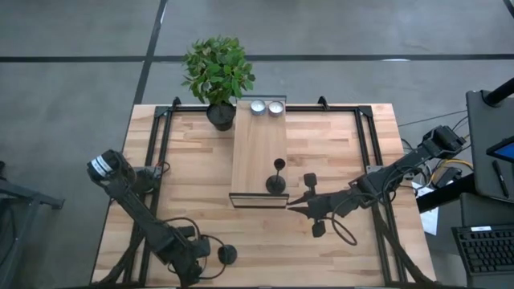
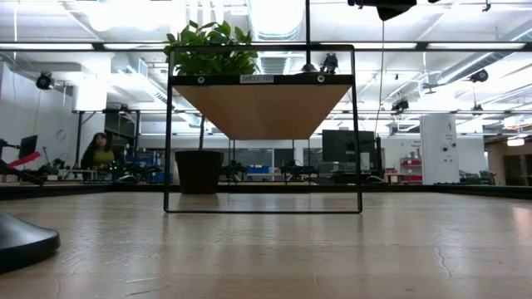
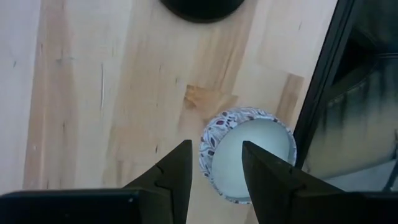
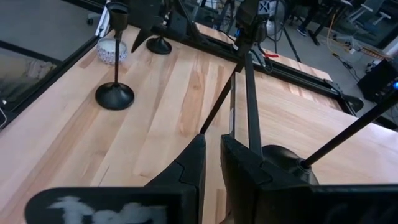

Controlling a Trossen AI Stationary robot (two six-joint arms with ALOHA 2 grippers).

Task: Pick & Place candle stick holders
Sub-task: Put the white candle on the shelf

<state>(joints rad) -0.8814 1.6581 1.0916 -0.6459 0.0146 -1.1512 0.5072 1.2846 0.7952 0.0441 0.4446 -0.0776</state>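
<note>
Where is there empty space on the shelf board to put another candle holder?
The shelf board is bare between the tealights at its far end and the candle stick holder near its front edge. That front corner is crowded, with the right pincer beside it.

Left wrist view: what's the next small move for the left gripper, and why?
Probably lower the left gripper onto the patterned cup's rim and close on it. Its fingers are open and empty, the cup lies just ahead of the tips, and the holder's base stands beyond it.
</note>
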